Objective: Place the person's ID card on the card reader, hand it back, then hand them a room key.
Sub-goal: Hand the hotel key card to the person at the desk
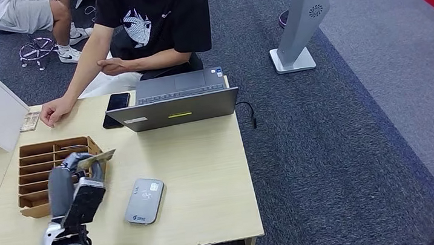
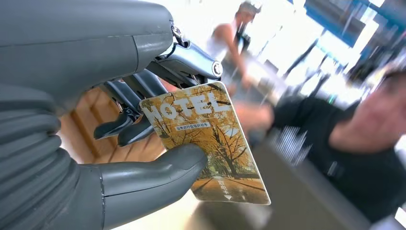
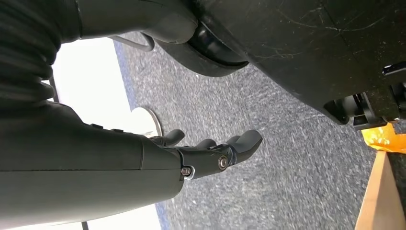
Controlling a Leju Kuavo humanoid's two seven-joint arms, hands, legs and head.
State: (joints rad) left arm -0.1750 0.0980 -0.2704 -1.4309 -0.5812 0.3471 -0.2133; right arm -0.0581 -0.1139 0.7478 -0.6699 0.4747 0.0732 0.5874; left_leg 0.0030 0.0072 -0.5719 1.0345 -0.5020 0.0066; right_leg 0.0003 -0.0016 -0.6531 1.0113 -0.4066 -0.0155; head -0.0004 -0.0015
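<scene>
Room key (image 2: 210, 143) pinched in left hand (image 1: 83, 173); card reader (image 1: 144, 200) flat on table.

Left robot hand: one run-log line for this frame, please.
left robot hand: holds hotel key card above wooden tray | right robot hand: empty, hanging | card reader: bare

The room key (image 2: 210, 143) is showing golden-yellow autumn trees under white HOTEL lettering; the left hand (image 2: 119, 143) is looking plain grey; the card reader (image 1: 144, 200) is showing pale grey on the light wooden table (image 1: 207, 172); the person's shirt (image 1: 155, 16) is showing black with a white face print
</scene>
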